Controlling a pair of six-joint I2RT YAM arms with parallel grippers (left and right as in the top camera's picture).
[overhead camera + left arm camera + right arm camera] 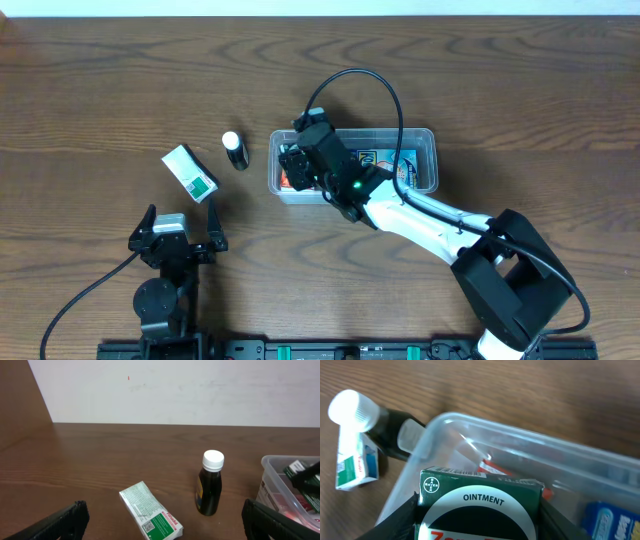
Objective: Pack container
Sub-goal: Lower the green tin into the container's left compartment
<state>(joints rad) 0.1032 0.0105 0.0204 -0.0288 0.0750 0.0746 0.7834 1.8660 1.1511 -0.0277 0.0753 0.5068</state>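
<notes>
The clear plastic container sits right of centre on the table and holds a blue-and-white carton and a red-marked pack. My right gripper is over the container's left end, shut on a dark green ointment box held just above the tub. A dark bottle with a white cap stands left of the container; it also shows in the left wrist view. A green-and-white box lies further left, also in the left wrist view. My left gripper is open and empty, on the near side of that box.
The wooden table extends all round. A white wall lies beyond the table's far edge in the left wrist view. The right arm's cable loops above the container.
</notes>
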